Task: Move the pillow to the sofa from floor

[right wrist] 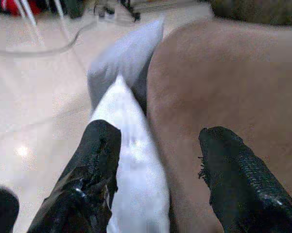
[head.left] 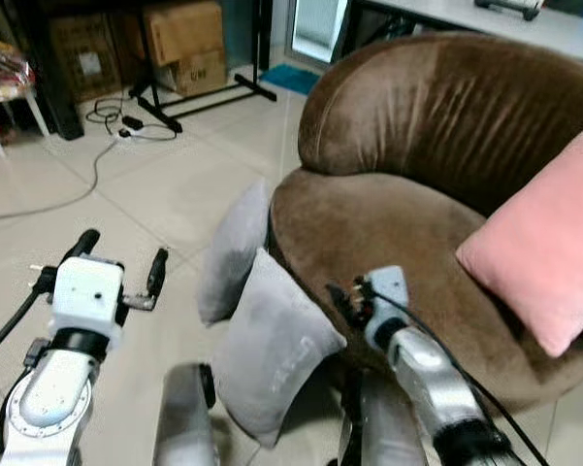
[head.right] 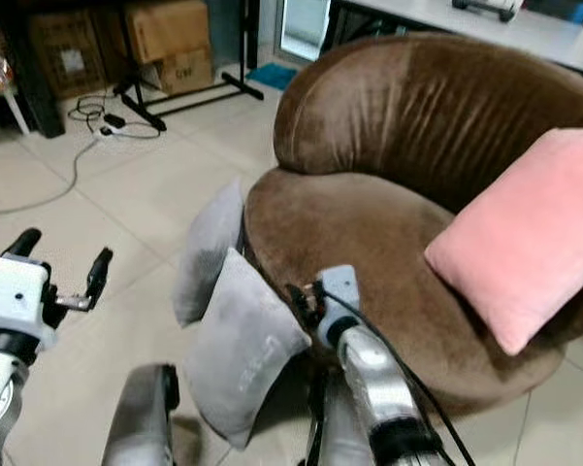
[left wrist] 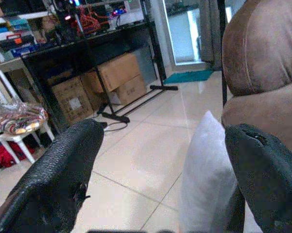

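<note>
Leaning against brown velvet round sofa [head.left: 388, 233]: two grey square pillows [head.left: 272, 345] on tiled floor [head.left: 155, 194]. Right end effector [right wrist: 158, 160] hovering released over nearer pillow; left end effector [head.left: 119, 260] released.

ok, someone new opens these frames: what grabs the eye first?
Probably the big brown velvet sofa at right, with a pink pillow propped at its right side. Next, two grey pillows on the tiled floor, leaning against the sofa's front edge. The right gripper hangs open by the nearer one; the left gripper is open over bare floor.
</note>
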{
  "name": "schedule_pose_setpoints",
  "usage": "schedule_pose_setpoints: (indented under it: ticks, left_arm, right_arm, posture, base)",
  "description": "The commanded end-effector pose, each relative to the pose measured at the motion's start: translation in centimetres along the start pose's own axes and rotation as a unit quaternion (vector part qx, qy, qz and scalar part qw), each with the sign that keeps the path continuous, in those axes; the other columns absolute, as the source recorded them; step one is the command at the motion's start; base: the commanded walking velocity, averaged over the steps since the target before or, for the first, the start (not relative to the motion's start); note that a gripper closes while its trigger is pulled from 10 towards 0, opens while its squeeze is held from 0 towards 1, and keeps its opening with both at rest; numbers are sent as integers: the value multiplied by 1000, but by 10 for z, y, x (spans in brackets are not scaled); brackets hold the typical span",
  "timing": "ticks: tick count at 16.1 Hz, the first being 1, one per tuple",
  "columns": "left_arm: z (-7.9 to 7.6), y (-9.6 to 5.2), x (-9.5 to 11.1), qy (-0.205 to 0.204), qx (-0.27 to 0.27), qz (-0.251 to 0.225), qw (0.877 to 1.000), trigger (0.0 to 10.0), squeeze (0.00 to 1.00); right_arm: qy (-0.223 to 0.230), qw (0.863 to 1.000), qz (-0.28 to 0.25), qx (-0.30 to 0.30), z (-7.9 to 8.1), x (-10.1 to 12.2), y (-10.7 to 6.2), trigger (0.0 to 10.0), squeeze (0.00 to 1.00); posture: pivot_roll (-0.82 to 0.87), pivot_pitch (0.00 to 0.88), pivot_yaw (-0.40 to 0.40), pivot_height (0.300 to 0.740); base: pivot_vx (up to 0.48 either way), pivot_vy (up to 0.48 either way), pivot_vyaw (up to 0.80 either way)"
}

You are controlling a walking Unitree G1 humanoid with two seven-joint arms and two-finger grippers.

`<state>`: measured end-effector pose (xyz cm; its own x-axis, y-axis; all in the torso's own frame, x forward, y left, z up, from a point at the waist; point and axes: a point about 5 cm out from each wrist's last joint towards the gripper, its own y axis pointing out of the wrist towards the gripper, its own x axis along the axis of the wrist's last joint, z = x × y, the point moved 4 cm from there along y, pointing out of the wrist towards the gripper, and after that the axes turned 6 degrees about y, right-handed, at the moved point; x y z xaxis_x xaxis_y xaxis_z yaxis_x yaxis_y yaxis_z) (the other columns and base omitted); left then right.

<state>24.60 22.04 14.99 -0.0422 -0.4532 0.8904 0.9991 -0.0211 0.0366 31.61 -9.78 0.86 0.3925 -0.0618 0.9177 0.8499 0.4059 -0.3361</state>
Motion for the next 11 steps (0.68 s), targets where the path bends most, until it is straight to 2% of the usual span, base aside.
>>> schedule_pose_setpoints:
  ticks: [1, 3, 4, 5, 6, 8, 9, 11]
  left_arm:
    - [1, 0, 4, 7, -1, -6, 1000, 10000, 0]
    - [1, -2, 4, 10, -3, -2, 1000, 10000, 0]
    - [-1, -6, 1, 8, -13, 7, 1000, 10000, 0]
    - [-2, -8, -1, 8, -17, 10, 1000, 10000, 0]
    - [-5, -12, -4, 0, -35, 20, 999, 10000, 0]
    - [-18, -20, -11, -25, -93, 40, 995, 10000, 0]
    - [-30, -30, -19, -37, -154, 60, 986, 10000, 0]
    - [-36, -40, -23, -30, -197, 75, 977, 10000, 0]
  right_arm:
    - [-5, 1000, 5, -2, -7, 0, 3, 10000, 0]
    - [-25, 999, 31, 12, -16, 4, 6, 10000, 0]
    - [-18, 999, 32, 36, -16, 14, 4, 10000, 1000]
    - [-13, 999, 32, 42, -15, 17, 4, 10000, 1000]
    - [-12, 998, 33, 54, -7, 22, 10, 10000, 1000]
    - [-8, 997, 42, 61, 6, 23, 22, 10000, 1000]
    - [-17, 996, 57, 73, 19, 20, 30, 10000, 1000]
    - [-22, 994, 76, 78, 27, 13, 32, 10000, 1000]
  posture:
    - [128, 12, -101, 496]
    - [124, 35, -110, 491]
    - [122, 62, -117, 491]
    - [122, 66, -118, 491]
    - [127, 83, -126, 491]
    - [145, 115, -143, 491]
    - [151, 138, -153, 491]
    - [163, 184, -157, 491]
  base:
    - [0, 0, 0]
    - [0, 0, 0]
    - [0, 0, 0]
    - [0, 0, 0]
    - [0, 0, 0]
    - [0, 0, 0]
    - [0, 0, 0]
    - [0, 0, 0]
